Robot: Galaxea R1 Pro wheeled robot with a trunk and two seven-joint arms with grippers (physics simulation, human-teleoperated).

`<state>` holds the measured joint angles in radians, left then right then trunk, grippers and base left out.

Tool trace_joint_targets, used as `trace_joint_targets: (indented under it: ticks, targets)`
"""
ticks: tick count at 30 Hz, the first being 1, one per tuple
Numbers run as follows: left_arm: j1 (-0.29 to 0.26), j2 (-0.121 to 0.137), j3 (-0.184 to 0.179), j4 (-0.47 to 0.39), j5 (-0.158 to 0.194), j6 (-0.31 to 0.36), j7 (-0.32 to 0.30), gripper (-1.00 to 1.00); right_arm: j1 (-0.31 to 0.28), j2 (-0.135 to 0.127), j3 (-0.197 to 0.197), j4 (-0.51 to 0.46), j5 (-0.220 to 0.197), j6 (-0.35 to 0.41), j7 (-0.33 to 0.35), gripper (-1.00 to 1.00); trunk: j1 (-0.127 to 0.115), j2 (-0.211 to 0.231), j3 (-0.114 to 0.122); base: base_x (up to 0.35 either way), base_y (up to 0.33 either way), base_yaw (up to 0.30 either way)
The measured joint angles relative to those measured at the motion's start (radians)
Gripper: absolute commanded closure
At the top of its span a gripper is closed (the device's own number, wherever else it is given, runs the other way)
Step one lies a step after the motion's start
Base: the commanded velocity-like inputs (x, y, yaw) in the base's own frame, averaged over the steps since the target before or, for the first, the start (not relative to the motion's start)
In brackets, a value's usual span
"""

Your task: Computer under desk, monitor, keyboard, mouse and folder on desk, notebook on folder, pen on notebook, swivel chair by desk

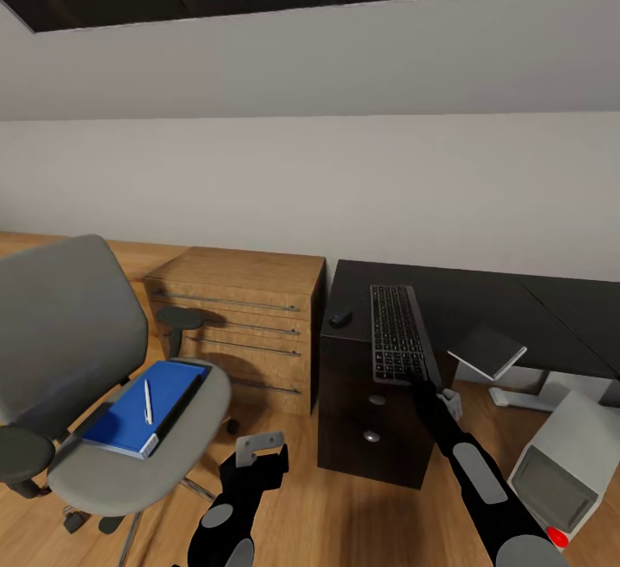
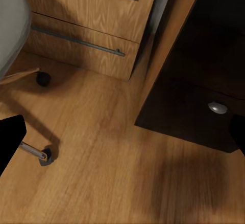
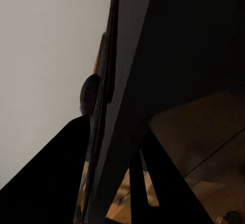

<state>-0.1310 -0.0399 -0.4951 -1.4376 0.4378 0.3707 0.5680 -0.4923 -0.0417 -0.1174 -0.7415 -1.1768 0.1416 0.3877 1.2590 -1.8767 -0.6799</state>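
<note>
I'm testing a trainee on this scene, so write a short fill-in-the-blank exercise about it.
1. The blue folder lies on the seat of the ____.
2. The thin white ____ rests on top of the folder.
3. The keyboard is held over the black ____.
4. The small black mouse sits on the desk between the keyboard and the wooden ____.

Missing words: chair; pen; desk; drawer chest

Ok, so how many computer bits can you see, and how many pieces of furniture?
Computer bits: 3 (keyboard, mouse, computer)
Furniture: 3 (swivel chair, wooden drawer chest, desk)
Total: 6
</note>
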Motion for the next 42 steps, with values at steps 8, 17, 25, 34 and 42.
trace_joint_targets:
  ticks: [8, 17, 25, 34, 42]
  targets:
    - [0.0, 0.001, -0.031, 0.001, -0.002, -0.003, 0.005, -1.0, 0.0, -0.001, 0.001, 0.0, 0.002, 0.0, 0.003, 1.0, -0.015, 0.028, 0.012, 0.0, 0.0, 0.0]
    - [0.0, 0.002, -0.033, 0.001, -0.002, -0.005, 0.009, -1.0, 0.002, 0.0, 0.002, -0.062, 0.001, 0.001, 0.001, 1.0, -0.05, 0.091, 0.041, 0.0, 0.0, 0.0]
    - [0.0, 0.001, -0.062, 0.0, 0.002, -0.006, 0.124, -1.0, 0.115, 0.005, 0.002, -0.31, -0.004, 0.017, -0.054, 1.0, -0.08, 0.147, 0.066, -0.007, 0.0, 0.0]
    - [0.0, 0.001, -0.066, 0.0, 0.003, -0.006, 0.13, -1.0, 0.275, 0.005, 0.001, -0.653, -0.168, 0.09, -0.277, 1.0, -0.114, 0.21, 0.094, -0.27, -0.001, 0.0]
    - [0.0, 0.003, -0.064, -0.001, 0.003, -0.007, 0.13, -1.0, 0.294, 0.002, 0.0, -0.711, -0.179, 0.096, -0.304, 1.0, -0.145, 0.266, 0.119, -0.336, -0.102, 0.0]
